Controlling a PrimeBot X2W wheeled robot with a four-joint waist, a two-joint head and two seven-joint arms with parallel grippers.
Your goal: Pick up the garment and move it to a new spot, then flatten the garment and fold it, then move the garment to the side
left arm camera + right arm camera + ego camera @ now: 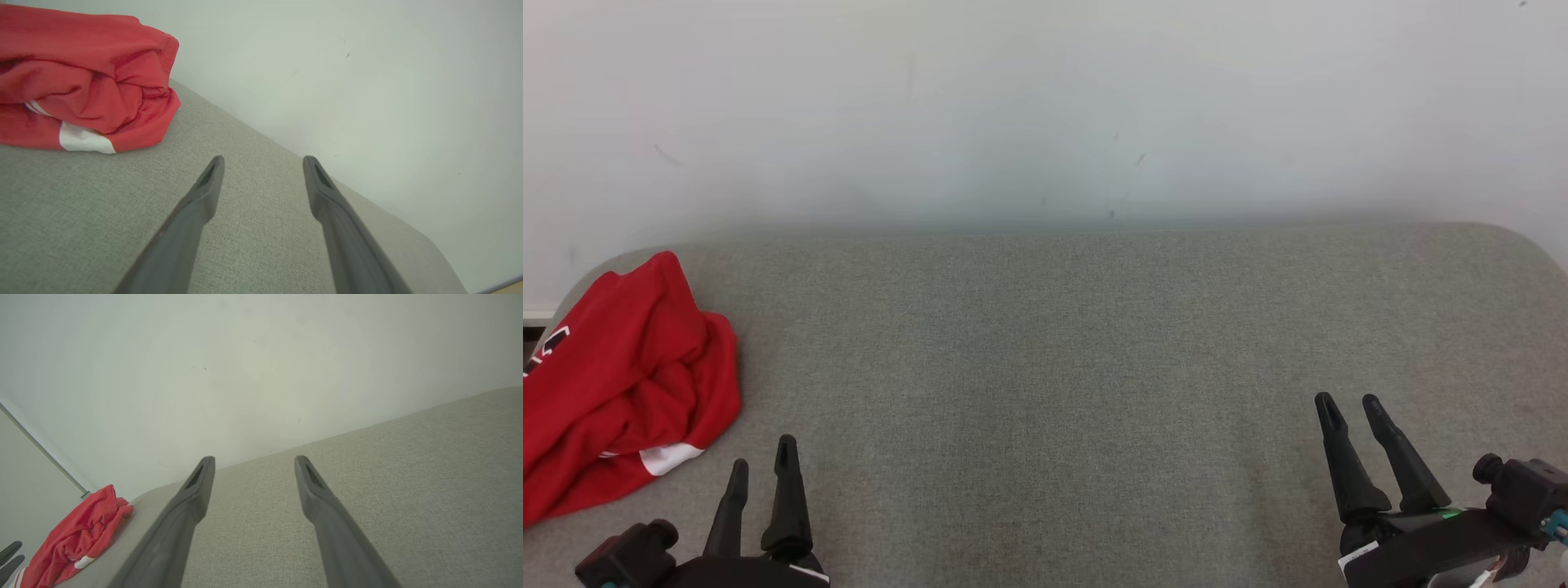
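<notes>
Jaws spread on left gripper (pixel 762 453) and right gripper (pixel 1347 400), both empty — the red garment (pixel 621 376) lies crumpled at nine o'clock on the grey surface (pixel 1094 367); likely light, limp, soft — pinch a raised fold

Garment (pixel 621 384) on surface (pixel 1045 367) left end, wall (pixel 1045 106) behind; left tool (pixel 762 454) near it, right tool (pixel 1349 400) far right.
</notes>
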